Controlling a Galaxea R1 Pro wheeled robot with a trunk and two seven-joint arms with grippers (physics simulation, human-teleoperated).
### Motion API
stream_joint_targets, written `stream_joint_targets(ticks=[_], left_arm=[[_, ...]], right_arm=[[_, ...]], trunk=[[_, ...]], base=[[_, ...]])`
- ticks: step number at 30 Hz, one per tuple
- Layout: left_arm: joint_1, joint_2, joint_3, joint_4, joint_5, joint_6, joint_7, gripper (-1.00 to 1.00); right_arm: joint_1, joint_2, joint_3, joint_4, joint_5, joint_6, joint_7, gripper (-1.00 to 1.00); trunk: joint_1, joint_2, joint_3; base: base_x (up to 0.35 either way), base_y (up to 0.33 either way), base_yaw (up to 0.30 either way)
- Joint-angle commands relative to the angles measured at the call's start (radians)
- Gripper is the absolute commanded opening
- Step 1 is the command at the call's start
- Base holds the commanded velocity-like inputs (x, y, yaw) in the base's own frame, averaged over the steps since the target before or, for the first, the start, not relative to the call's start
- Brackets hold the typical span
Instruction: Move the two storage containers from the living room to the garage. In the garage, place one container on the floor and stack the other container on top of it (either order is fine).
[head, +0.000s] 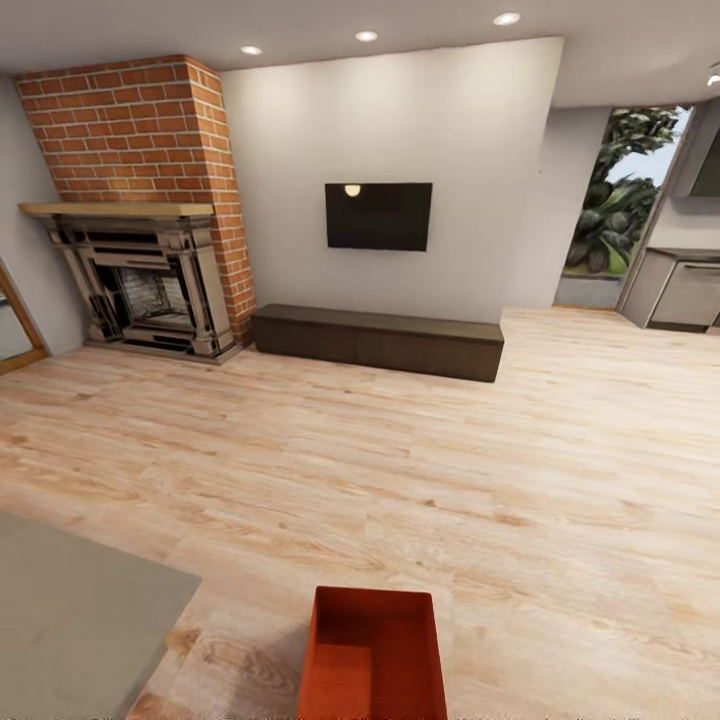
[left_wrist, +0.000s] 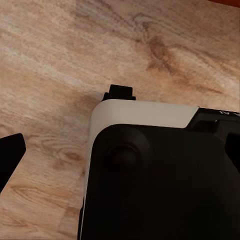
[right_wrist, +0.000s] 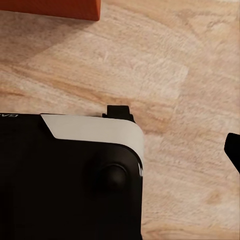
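From the head camera, one red-orange container (head: 371, 655) sits open-topped on the wood-plank floor (head: 420, 470) at the near edge of the picture, just right of the grey table (head: 75, 610) corner. Across the room stand the brick fireplace (head: 150, 210), the long dark cabinet (head: 378, 340) and a wall screen (head: 378, 216).

The right wrist camera looks down past the robot's black-and-white base (right_wrist: 70, 175) at the planks and catches a corner of the container (right_wrist: 50, 8). The left wrist camera shows the base (left_wrist: 160, 175) and bare planks.

Whether either claw is wide or narrow I cannot tell: only dark finger tips (left_wrist: 10, 155) (right_wrist: 234, 149) poke in at the edges.
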Motion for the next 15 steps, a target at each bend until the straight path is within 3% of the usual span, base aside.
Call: stream_joint_targets(ticks=[1,15], left_arm=[[-0.001,0.0,-0.002,0.0,0.008,-0.002,0.001,1.0],[-0.001,0.0,-0.002,0.001,0.008,-0.002,0.001,1.0]], right_arm=[[-0.001,0.001,0.008,0.003,-0.008,-0.005,-0.001,1.0],[-0.001,0.001,0.008,0.003,-0.01,-0.004,-0.001,1.0]], trunk=[[0.0,-0.001,-0.003],[0.0,-0.001,-0.025]], base=[[0.0,0.0,0.0],[0.0,0.0,0.0]])
